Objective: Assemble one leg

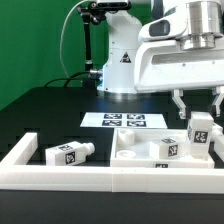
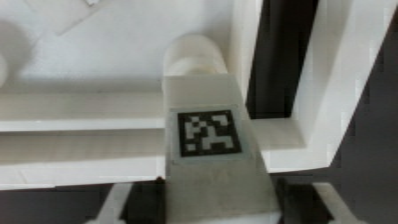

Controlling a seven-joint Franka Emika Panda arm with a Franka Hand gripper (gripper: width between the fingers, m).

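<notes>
Exterior view, for your check:
- Black table point(image 1: 40, 112) fills mid-frame, from 9 o'clock toward centre.
- Marker board point(image 1: 122, 120) lies flat on table at 10 o'clock of white square panel point(image 1: 140, 137), apart from it.
- Panel lies flat, holes showing, at 4 o'clock of frame centre.
- White rail border point(image 1: 60, 178) runs along 6 o'clock edge and turns up toward 8 o'clock.
- Green backdrop point(image 1: 30, 40) at 10 o'clock.
- Black upright post point(image 1: 88, 50) at 11 o'clock.

Wrist view: you see white flat surfaces and a dark strip between them. These are the panel and the rail border, with the table between.
</notes>
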